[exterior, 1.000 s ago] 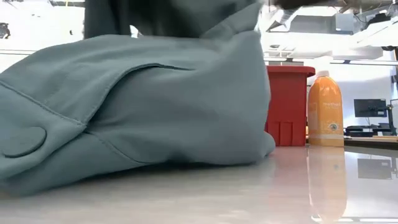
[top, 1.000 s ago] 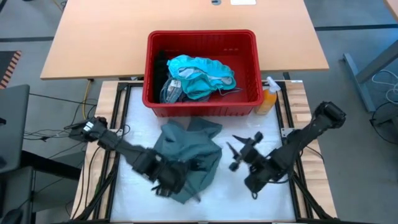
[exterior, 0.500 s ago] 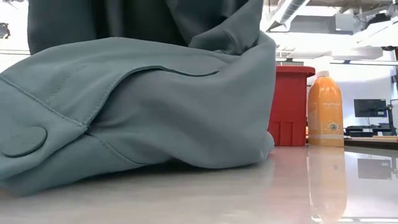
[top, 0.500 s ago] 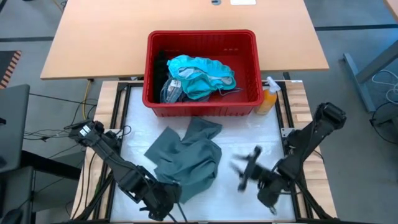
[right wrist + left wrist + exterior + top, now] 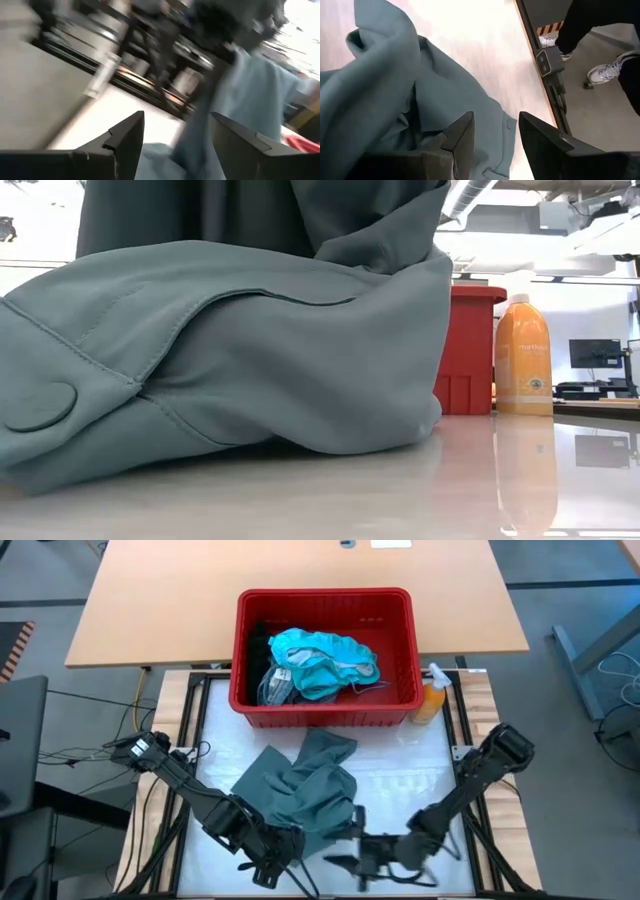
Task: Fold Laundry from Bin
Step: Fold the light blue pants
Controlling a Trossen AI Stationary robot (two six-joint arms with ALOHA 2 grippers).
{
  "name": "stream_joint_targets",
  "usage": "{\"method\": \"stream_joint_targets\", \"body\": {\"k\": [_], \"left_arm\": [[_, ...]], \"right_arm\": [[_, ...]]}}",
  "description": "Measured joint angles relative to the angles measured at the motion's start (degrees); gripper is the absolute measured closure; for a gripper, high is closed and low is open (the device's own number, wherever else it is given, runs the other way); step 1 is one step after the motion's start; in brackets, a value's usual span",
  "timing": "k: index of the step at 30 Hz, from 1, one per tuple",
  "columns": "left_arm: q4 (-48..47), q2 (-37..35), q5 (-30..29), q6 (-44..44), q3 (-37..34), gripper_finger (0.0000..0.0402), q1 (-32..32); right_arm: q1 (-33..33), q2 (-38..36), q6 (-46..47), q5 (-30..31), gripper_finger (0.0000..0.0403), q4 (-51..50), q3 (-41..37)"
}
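Note:
A dull grey-green garment lies crumpled on the white table top, filling most of the low view. There its upper part rises out of the picture. My left gripper is at the garment's near edge, part open. My right gripper hovers open just right of that edge, pointing at the garment; nothing is between its fingers. The red bin stands at the table's far side, with teal and dark laundry inside. My left gripper has its two fingers apart over the grey-green garment's near edge, coming slanting down from the left side toward the near edge. Its own fingers are in the way, so I cannot tell how many layers, if any, it has between them.
An orange spray bottle stands at the bin's right corner. A wooden table lies behind the bin. A person's legs and shoes show beyond the table's frame. Bare table top lies right of the garment.
My right gripper has swung from the table's right middle toward the near edge and left, up to the garment. My left gripper has drawn back toward the near-left corner, then shifted slightly right. The garment's left part has spread out leftward, and more cloth stands raised in the low view.

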Motion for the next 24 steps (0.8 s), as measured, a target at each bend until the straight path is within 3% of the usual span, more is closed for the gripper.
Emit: {"method": "stream_joint_targets", "body": {"k": [7,9,12,16,20,24], "left_arm": [[-0.02,0.00,0.17,-0.88,0.00,0.0256,-0.11],[-0.05,0.01,0.58,-1.28,0.00,0.0256,-0.24],[-0.28,0.02,1.10,-1.32,0.00,0.0256,-0.35],[-1.73,0.02,4.67,-3.86,0.00,0.0256,-0.35],[-3.89,0.02,10.47,-8.57,0.00,0.0256,-0.18],[-5.42,0.02,12.47,-11.70,0.00,0.0256,-0.29]], "right_arm": [[-4.57,4.08,3.15,11.93,0.0152,-9.51,6.84],[-5.29,4.06,6.54,11.45,0.0159,-12.96,6.97],[-6.24,3.81,9.83,8.75,0.0216,-15.22,6.97],[-6.20,2.68,8.39,10.47,0.0366,-16.24,6.97],[-6.15,-0.35,7.32,12.47,0.0381,-17.84,6.97],[-6.74,-7.63,11.26,16.30,0.0384,-26.03,7.06]]}}
